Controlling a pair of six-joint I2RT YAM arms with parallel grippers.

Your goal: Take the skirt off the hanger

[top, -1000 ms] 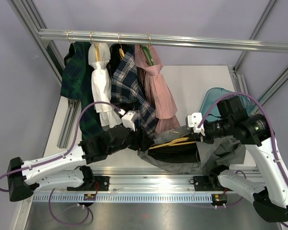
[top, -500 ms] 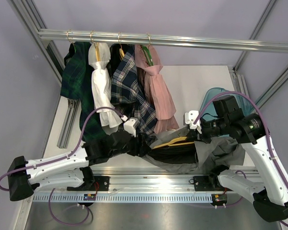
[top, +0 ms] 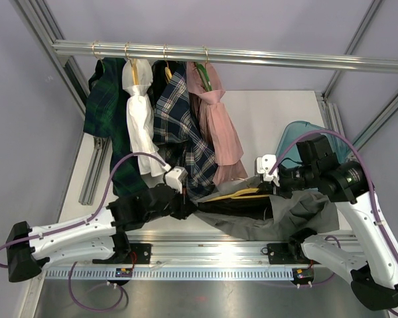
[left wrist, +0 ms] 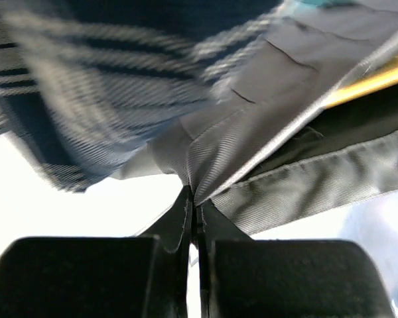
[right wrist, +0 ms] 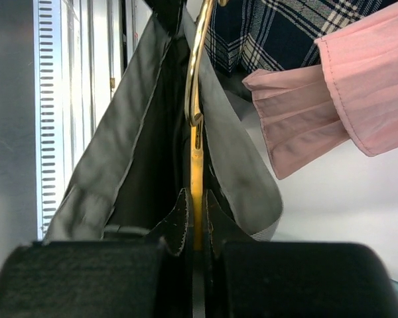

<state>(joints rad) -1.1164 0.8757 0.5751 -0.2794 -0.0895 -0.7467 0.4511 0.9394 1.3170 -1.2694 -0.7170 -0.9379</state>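
The left gripper (left wrist: 194, 209) was pinched shut on a fold of the grey skirt (top: 278, 218), and the right gripper (right wrist: 196, 228) was clamped on the yellow hanger (right wrist: 196, 159) inside its waistband. The skirt hung stretched between the arms above the table's near edge. It looked light, limp and slightly slick, best taken at the hemmed waistband. Beyond lay the white table (top: 278, 112), with other garments crowding the rail (top: 252, 57).

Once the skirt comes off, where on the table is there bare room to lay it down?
Bare table lies at the far right, between the pink garment and the teal bin. A thin strip sits by the left rail. The near middle is crowded with the grey skirt, hanger and both arms.
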